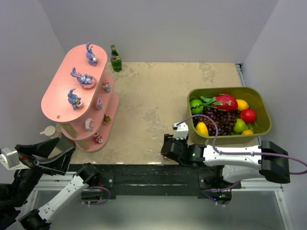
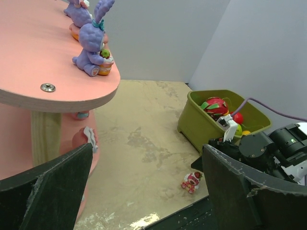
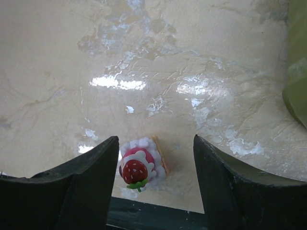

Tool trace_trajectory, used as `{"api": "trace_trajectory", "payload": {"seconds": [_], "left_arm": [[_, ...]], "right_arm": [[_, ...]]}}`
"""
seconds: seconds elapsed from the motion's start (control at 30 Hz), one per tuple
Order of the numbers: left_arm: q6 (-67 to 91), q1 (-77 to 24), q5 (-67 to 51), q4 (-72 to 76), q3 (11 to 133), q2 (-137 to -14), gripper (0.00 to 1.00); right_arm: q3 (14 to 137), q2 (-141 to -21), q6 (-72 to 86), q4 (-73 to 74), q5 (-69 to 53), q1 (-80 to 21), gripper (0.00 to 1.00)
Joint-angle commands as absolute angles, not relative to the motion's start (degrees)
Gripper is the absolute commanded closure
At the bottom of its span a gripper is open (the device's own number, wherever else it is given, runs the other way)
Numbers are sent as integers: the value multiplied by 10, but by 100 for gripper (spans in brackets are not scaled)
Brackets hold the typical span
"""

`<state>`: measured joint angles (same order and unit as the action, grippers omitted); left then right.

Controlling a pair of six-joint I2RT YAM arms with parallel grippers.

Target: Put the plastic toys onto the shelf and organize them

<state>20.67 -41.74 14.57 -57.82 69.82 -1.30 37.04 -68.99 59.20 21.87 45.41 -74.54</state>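
Note:
The salmon-pink shelf (image 1: pixel 57 103) stands at the far left, with three purple bunny toys on its top tier (image 1: pixel 82 77) and several small figurines on the lower tiers (image 1: pixel 99 102). One pink toy with a strawberry on top (image 3: pixel 140 165) sits on the table at the front edge, also in the left wrist view (image 2: pixel 192 180). My right gripper (image 3: pixel 155 139) is lowered over it, open, with the toy between the jaws close to the left finger. My left gripper (image 2: pixel 147 148) hangs open and empty beside the shelf (image 2: pixel 38 62), near a purple bunny (image 2: pixel 93 48).
An olive-green tub of fake fruit (image 1: pixel 254 98) stands at the right, close behind my right arm. A green bottle (image 1: pixel 115 58) stands behind the shelf. A small white object (image 1: pixel 49 130) lies by the shelf's near end. Grey walls enclose the table on three sides.

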Motion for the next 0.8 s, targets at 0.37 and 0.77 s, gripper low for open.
{"api": "trace_trajectory", "payload": {"seconds": [0.37, 0.77], "left_arm": [[228, -415, 132, -565, 714, -10, 1], [229, -415, 133, -577, 731, -11, 1]], "right_arm": [[345, -726, 579, 127, 409, -759, 50], [344, -742, 351, -68, 340, -760, 100]]}}
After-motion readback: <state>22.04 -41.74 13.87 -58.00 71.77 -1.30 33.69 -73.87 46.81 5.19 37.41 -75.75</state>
